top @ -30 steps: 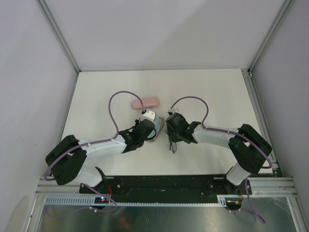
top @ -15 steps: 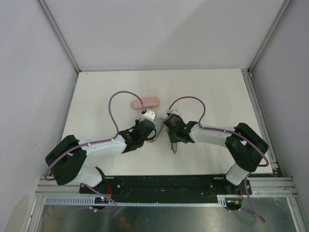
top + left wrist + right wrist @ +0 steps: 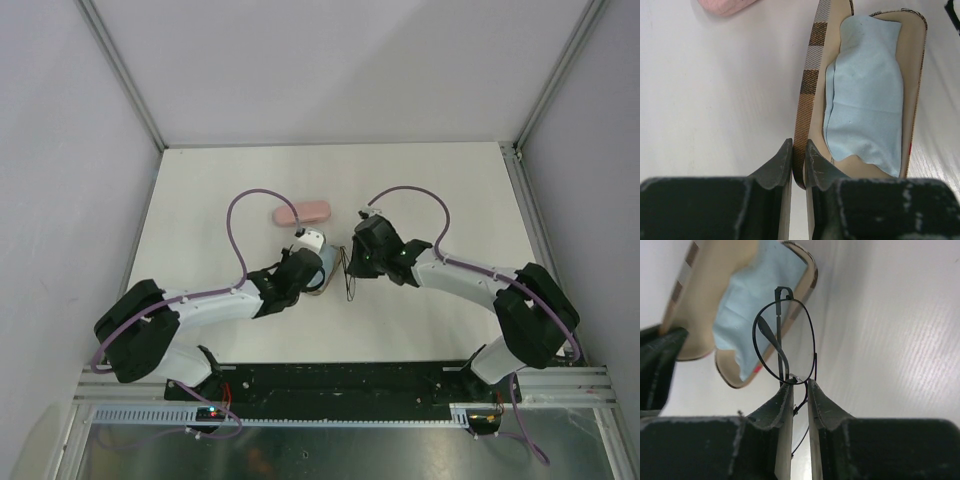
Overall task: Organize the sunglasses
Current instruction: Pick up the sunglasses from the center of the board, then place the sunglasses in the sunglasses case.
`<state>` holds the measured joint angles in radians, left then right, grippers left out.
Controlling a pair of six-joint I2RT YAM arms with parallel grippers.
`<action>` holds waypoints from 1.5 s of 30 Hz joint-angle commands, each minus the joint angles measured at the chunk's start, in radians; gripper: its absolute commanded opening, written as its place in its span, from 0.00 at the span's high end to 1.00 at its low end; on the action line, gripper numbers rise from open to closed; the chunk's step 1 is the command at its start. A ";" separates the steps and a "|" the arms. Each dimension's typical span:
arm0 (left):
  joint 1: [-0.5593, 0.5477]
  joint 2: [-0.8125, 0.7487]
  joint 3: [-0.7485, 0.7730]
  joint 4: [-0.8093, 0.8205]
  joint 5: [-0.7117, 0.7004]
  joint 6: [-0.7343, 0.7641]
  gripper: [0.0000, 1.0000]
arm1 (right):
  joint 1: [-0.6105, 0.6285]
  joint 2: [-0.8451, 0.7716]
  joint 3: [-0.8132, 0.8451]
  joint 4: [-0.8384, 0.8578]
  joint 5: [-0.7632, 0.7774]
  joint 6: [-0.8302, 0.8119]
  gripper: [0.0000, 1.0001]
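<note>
While your left gripper (image 3: 799, 151) pinches the wall of the checkered case (image 3: 812, 60), your right gripper (image 3: 799, 386) is clamped on the wire sunglasses (image 3: 779, 330), held upright just beside the open case; ease them over the blue cloth (image 3: 865, 95), tilt them flat, then release

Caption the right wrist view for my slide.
Right gripper pinches wire-framed glasses beside the open plaid case holding blue cloth.
</note>
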<state>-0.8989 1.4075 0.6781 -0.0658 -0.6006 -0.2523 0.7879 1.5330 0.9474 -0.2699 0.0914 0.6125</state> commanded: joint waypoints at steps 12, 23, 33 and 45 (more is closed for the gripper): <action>-0.037 -0.011 0.035 0.038 -0.078 0.007 0.82 | -0.019 0.130 0.037 0.332 -0.095 0.348 0.85; -0.060 0.001 0.043 0.038 -0.094 0.001 0.78 | -0.024 0.203 0.037 0.318 0.003 0.459 0.83; -0.062 -0.034 0.030 0.051 -0.042 -0.015 0.58 | -0.008 0.217 0.036 0.275 0.056 0.469 0.82; 0.011 -0.208 -0.028 0.106 0.135 -0.039 0.44 | -0.005 0.249 0.036 0.220 0.053 0.421 0.83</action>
<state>-0.9295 1.3067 0.6720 -0.0170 -0.5522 -0.2607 0.7780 1.7603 0.9489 -0.0185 0.1093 1.0470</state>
